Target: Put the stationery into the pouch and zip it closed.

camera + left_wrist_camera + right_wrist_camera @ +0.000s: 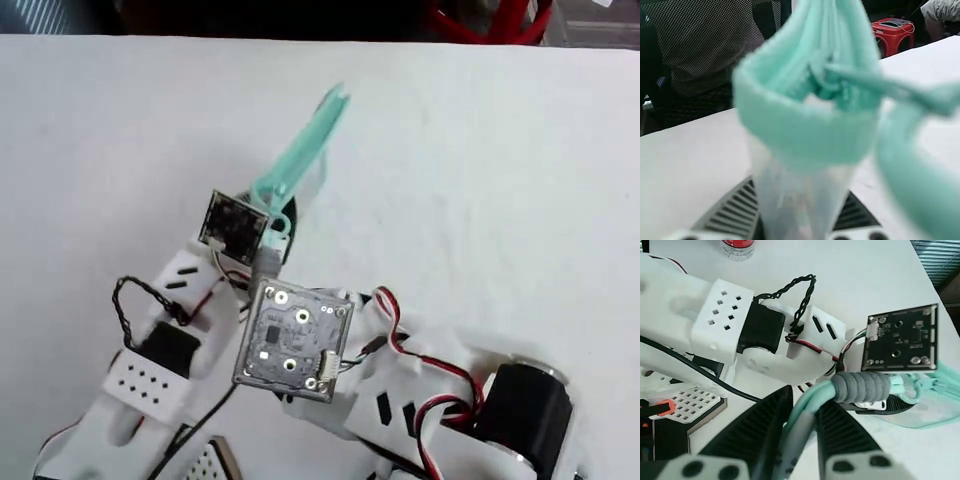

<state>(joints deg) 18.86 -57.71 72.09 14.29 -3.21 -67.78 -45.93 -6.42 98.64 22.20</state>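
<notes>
Two arms share the pouch (300,150), held up above the table (500,150): left fingers (735,215) pinch its clear body, right fingers (757,432) clamp its teal strap (810,395). Soft, light, floppy, I'd judge; best gripped beside the zip.

The pouch (300,150) has a mint-green zip band and strap (805,400) over a clear body. A grey ribbed sleeve (862,387) wraps the strap. The table (500,150) is white.

In the high view, the white left arm (150,385) at 7 o'clock carries a twisted black wire (135,300). The white right arm (400,400) at 5 o'clock has a black motor (520,405) and red, white and black wires (425,355). The right gripper (804,407) has black fingers (757,432).

Past the table at 1 o'clock sits a red object (480,22). Behind the table hangs black fabric (705,45) with fine white checks.
</notes>
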